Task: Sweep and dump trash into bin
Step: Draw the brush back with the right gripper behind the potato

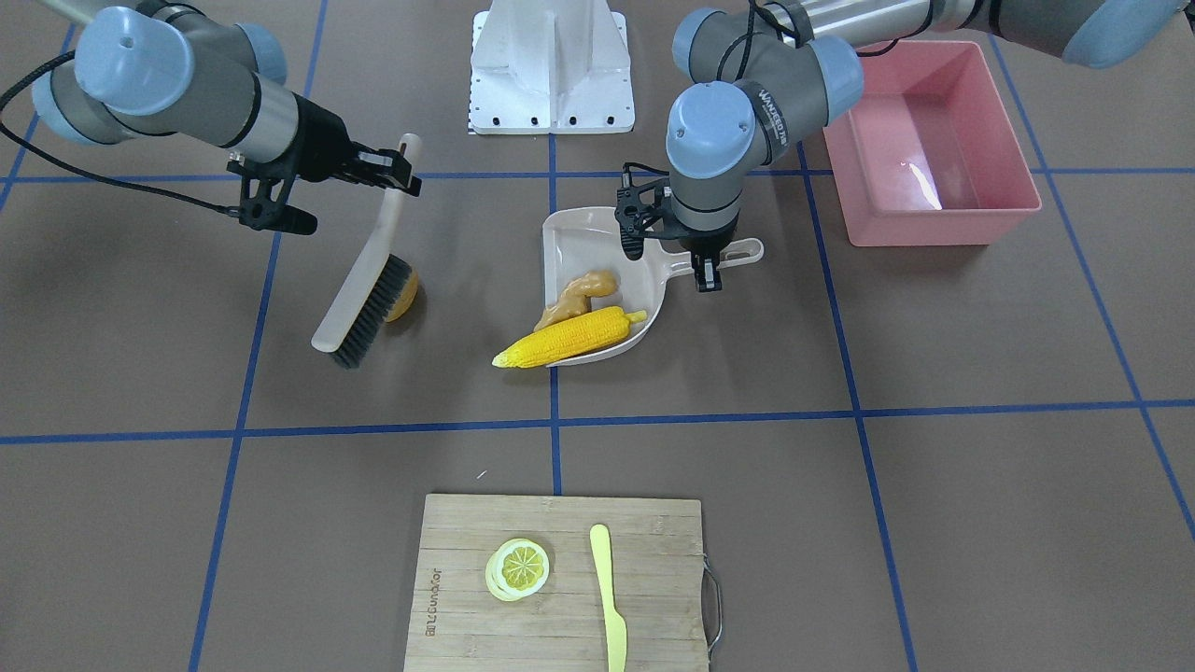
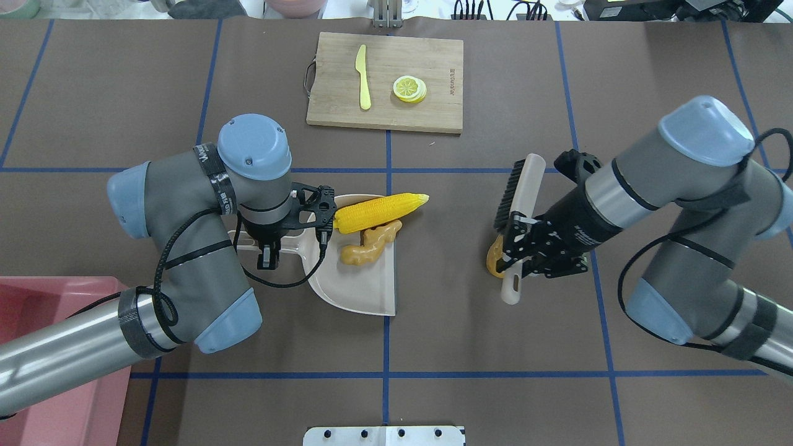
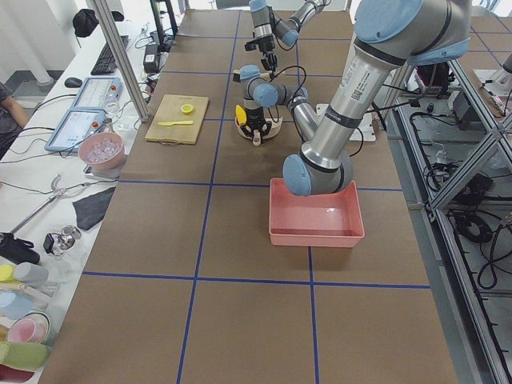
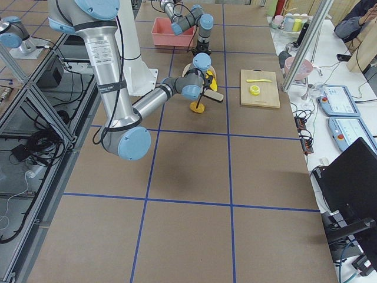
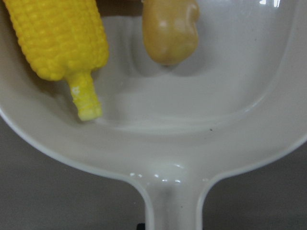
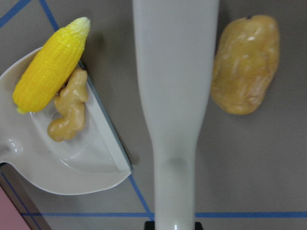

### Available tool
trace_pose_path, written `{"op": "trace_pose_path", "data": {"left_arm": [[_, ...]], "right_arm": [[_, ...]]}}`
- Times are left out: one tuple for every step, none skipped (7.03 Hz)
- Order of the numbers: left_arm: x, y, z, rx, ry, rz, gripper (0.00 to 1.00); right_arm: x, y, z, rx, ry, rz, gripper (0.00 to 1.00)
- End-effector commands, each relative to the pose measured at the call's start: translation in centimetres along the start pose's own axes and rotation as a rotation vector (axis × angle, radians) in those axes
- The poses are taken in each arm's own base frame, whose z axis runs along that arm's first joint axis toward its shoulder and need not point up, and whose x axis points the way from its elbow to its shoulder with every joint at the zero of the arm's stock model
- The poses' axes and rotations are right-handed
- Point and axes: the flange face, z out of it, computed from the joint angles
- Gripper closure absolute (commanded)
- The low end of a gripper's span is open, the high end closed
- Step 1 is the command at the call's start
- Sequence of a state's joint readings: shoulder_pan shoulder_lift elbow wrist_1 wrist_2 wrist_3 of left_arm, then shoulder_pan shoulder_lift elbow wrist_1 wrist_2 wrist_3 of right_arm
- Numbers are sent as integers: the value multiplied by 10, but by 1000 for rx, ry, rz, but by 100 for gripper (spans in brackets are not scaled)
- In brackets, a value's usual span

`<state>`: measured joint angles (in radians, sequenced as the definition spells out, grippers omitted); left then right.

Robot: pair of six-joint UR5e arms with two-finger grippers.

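Note:
My left gripper [image 1: 709,265] [image 2: 267,253] is shut on the handle of the beige dustpan [image 1: 579,238] [image 2: 359,285], which rests on the table. The yellow corn cob [image 1: 569,341] [image 2: 379,212] lies half in the pan with its tip over the open edge. The tan ginger root [image 1: 581,294] [image 2: 370,243] lies inside the pan. My right gripper [image 1: 400,174] [image 2: 517,244] is shut on the brush [image 1: 364,299] [image 2: 519,189] handle and holds it tilted. The brown potato [image 1: 405,297] [image 6: 245,72] lies on the table right beside the bristles, apart from the pan. The pink bin [image 1: 934,219] [image 2: 37,297] stands beside my left arm.
A wooden cutting board [image 1: 560,625] [image 2: 433,68] lies at the far side of the table, with a lemon slice [image 1: 516,567] and a pale yellow knife [image 1: 611,597] on it. The white robot base [image 1: 551,75] stands between the arms.

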<state>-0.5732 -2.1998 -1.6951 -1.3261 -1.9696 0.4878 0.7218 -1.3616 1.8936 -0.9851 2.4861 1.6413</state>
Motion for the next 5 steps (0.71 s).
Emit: {"op": "trace_pose_path", "data": {"left_arm": [[0, 0, 0, 1, -1, 0, 100], [0, 0, 0, 1, -1, 0, 100], [0, 0, 1, -1, 1, 0, 100], [0, 0, 1, -1, 1, -1, 100], [0, 1, 1, -1, 0, -1, 100]], "right_arm": [[77, 26, -26, 4, 50, -95, 100], [95, 35, -20, -19, 68, -139, 100], [108, 49, 1, -63, 78, -175, 100], [118, 52, 19, -87, 101, -199, 100], [116, 60, 40, -75, 120, -218, 100]]}}
